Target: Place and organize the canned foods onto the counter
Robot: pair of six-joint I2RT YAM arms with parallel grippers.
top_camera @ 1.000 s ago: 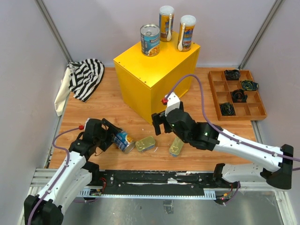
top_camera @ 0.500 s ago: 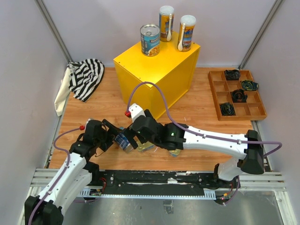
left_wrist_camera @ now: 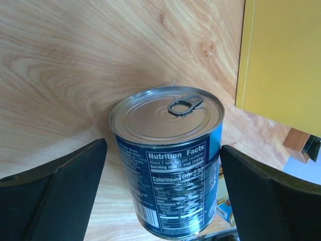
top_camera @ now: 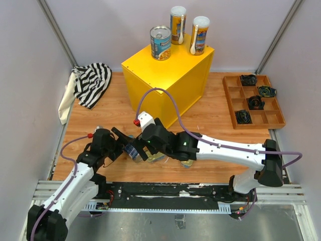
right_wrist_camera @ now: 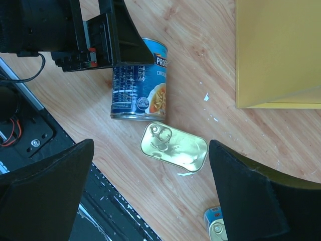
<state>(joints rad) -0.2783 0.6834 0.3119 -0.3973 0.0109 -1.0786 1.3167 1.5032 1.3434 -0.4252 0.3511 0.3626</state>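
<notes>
Table: wooden table top (top_camera: 100, 120) with pale walls all round.
Counter: big bright yellow metal box (top_camera: 165, 80), at the back in the middle.
Cans on the box: one wide blue can with a silver top (top_camera: 160, 43) and two tall thin cans with white lids (top_camera: 178, 25), all standing up.
Cans on the table: second wide blue can (left_wrist_camera: 168, 160) lies on its side near the front, with its lid facing the left gripper (left_wrist_camera: 163, 145). A flat gold tin (right_wrist_camera: 174, 147) lies just beside its other end. A second gold tin (right_wrist_camera: 216, 228) lies further right.
Left gripper: fingers spread wide, one each side of the lying blue can, not touching it.
Right gripper (right_wrist_camera: 150, 144): fingers spread wide over the flat gold tin, holding nothing.
Hard to see: from above, the right arm covers part of the first gold tin and most of the second. The right wrist view cuts the second one off at the bottom edge.
Changed: a second ago the right gripper was further right, by the second tin. Now it is over the first tin, close to the left gripper. No can moved.
Count: six cans, made up of two tall, two blue and two gold. Three are on the box and three on the table.
Other things: one brown wooden tray with little boxes (top_camera: 231, 95) on the right holds four small black gadgets (top_camera: 256, 103). One black-and-white striped cloth (top_camera: 93, 83) lies at the back left.
</notes>
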